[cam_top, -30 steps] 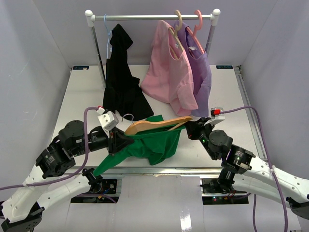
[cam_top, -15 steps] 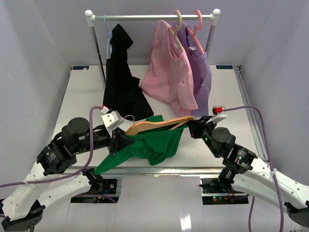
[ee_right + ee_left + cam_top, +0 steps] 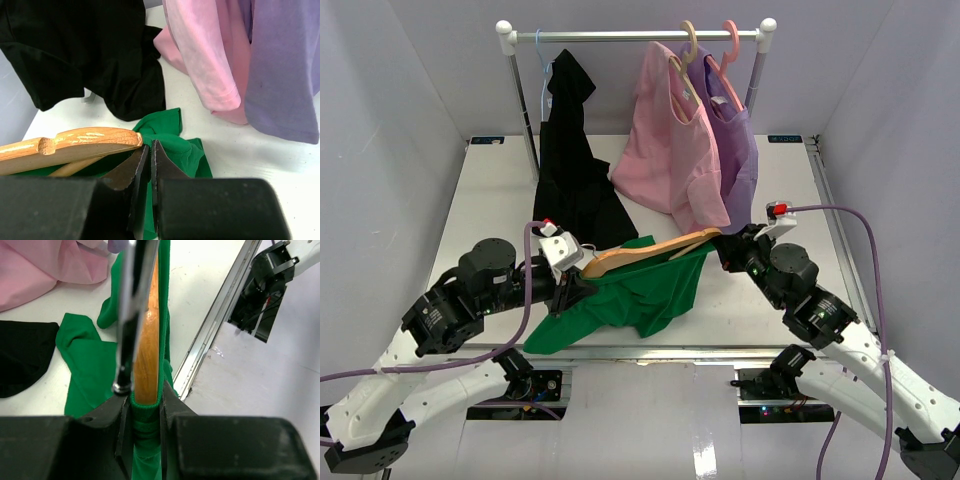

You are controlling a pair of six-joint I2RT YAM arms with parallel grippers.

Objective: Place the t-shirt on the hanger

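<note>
The wooden hanger (image 3: 642, 249) is held well above the near part of the table, partly inside the green t-shirt (image 3: 645, 297), which hangs below it onto the table. My left gripper (image 3: 574, 286) is shut on the hanger's left end with the shirt's ribbed edge wrapped round it; the left wrist view shows the wood (image 3: 147, 340), green fabric (image 3: 85, 357) and metal hook (image 3: 131, 300) at the gripper (image 3: 146, 407). My right gripper (image 3: 722, 250) is shut on a fold of the t-shirt (image 3: 182, 150) just beside the hanger's right end (image 3: 75, 142), as the right wrist view (image 3: 150, 152) shows.
A clothes rack (image 3: 635, 36) stands at the back with a black garment (image 3: 570, 160), a pink shirt (image 3: 670, 140) and a purple shirt (image 3: 742, 150) hanging down to the table. The table's metal front edge (image 3: 210, 335) lies below the hanger.
My right arm has moved a little forward and to the right, carrying the hanger and t-shirt with it. The hanger's right end now sits higher, nearer the pink shirt.
</note>
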